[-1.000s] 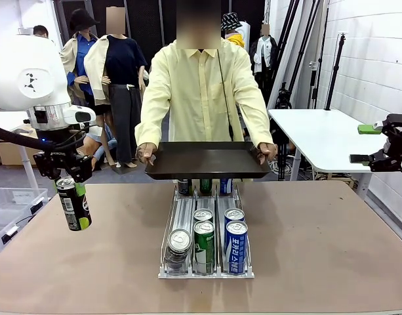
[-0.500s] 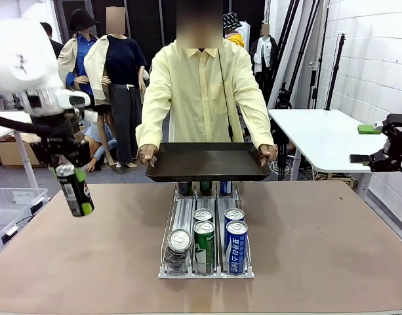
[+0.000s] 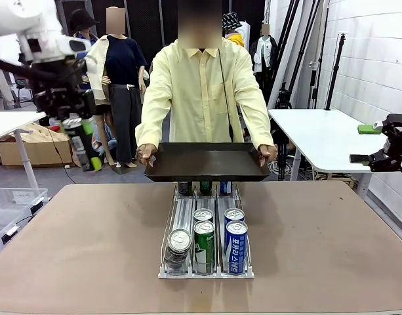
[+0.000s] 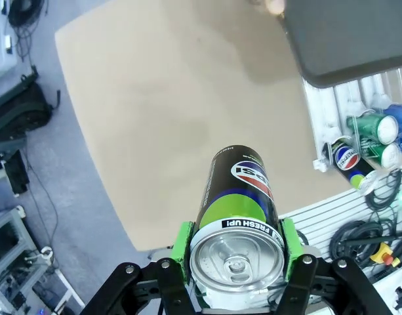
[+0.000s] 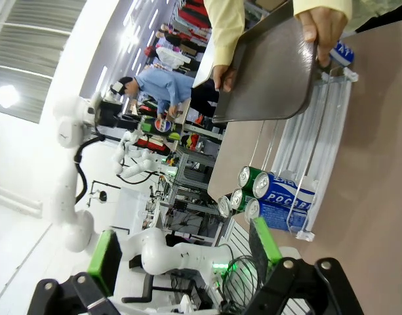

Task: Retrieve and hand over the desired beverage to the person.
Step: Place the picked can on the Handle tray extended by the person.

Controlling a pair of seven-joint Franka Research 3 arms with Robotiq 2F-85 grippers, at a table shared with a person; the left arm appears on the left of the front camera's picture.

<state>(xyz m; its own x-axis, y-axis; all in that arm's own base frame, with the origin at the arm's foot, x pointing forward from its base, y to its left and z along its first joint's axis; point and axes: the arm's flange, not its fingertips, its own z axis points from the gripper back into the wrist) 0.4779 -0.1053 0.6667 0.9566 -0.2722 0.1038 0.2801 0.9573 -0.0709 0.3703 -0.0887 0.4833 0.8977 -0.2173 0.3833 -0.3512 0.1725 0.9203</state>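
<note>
Your left gripper [image 3: 73, 120] is squeezing the top of a can [image 3: 83, 143], high in the air at the left of the table [image 3: 89, 249]. The can is black with a bright green band, a round red and blue logo and a shiny silver lid, and it hangs a bit tilted. The person [image 3: 201, 92] in the pale yellow shirt holds a dark tray [image 3: 207, 161] over the far end of the rack [image 3: 182, 213]. Your right gripper [image 3: 363, 144] is wide open with nothing in it
</note>
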